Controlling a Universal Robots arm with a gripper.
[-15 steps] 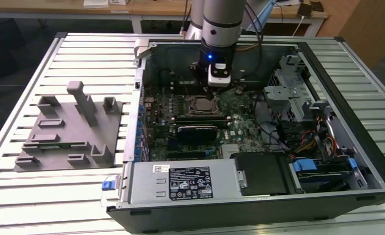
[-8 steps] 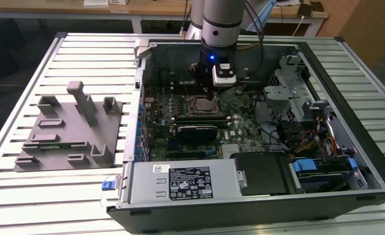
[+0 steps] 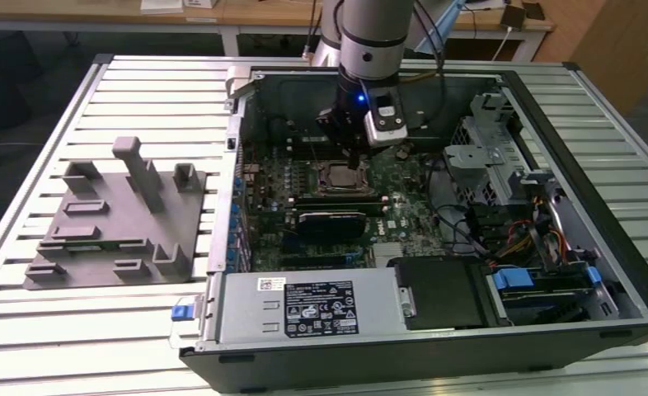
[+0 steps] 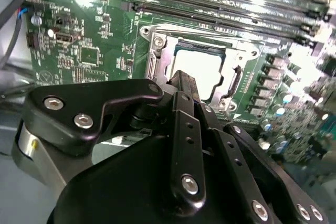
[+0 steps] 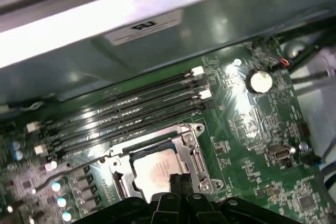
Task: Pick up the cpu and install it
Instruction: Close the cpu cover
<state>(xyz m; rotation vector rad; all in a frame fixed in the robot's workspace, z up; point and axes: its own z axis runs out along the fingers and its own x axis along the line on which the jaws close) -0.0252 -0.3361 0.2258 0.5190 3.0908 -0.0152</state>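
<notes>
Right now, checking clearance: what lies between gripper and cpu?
Nothing shows between them: in the first wrist view the gripper sits right over the cpu, seated in its socket.

1. A work table of pale ribbed metal slats spreads below the gripper and runs out to the exterior view's left and right of it
2. Beyond the gripper, past the table's far edge, a light wooden desk stands on white legs, with white papers on its top
3. Beyond the gripper toward the exterior view's right stands a brown wooden panel
4. Dark floor shows well off to the exterior view's left of the gripper, under the desk
5. Soft light lies on the slats, palest along the table's far edge behind the gripper
</notes>
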